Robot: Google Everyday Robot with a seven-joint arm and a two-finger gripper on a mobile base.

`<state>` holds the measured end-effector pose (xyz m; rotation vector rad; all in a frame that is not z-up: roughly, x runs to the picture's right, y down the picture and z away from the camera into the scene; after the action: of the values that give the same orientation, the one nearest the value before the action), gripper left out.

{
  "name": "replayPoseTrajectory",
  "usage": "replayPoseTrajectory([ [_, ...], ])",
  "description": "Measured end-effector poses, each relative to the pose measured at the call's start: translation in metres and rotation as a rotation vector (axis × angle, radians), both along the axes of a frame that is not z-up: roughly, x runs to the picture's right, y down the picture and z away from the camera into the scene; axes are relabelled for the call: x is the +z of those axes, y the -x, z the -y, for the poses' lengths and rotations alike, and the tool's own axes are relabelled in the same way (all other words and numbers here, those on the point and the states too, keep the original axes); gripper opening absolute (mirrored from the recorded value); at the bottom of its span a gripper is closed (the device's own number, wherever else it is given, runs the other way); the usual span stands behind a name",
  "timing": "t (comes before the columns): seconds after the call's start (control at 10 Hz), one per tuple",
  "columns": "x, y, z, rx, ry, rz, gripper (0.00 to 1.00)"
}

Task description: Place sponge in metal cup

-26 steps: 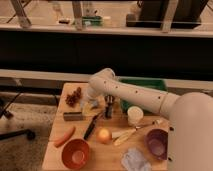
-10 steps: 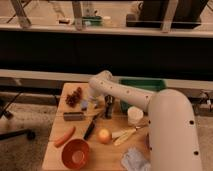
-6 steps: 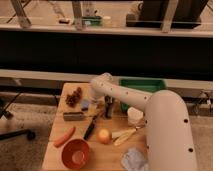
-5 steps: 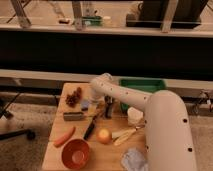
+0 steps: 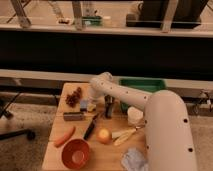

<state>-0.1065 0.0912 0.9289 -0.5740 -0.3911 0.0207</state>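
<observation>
My smooth, white-shelled arm [image 5: 122,94] bends down from the right so that the jaws sit just left of the frame's centre. They are right at the small, soft-looking yellow block sponge [image 5: 87,105], which lies on the pale wooden bench [image 5: 55,150], presumably so I can take it, though I cannot tell whether they are open, closed or already on it. Just right of the sponge stands what I judge to be the dark, narrow, upright metal cup [image 5: 108,108], near enough for a short carry over its rigid rim.
</observation>
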Motion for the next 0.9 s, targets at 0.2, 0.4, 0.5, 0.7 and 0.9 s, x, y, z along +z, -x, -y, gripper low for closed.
replayPoseTrajectory([
  [0.2, -0.008, -0.001, 0.004, 0.004, 0.001, 0.005, 0.01],
  [0.4, -0.016, -0.003, 0.006, 0.007, 0.000, 0.010, 0.00],
  [0.5, -0.022, -0.005, 0.008, 0.009, -0.001, 0.013, 0.00],
  [0.7, -0.037, -0.010, 0.019, 0.018, -0.009, 0.016, 0.00],
  [0.9, -0.049, -0.017, 0.032, 0.026, -0.024, 0.018, 0.00],
])
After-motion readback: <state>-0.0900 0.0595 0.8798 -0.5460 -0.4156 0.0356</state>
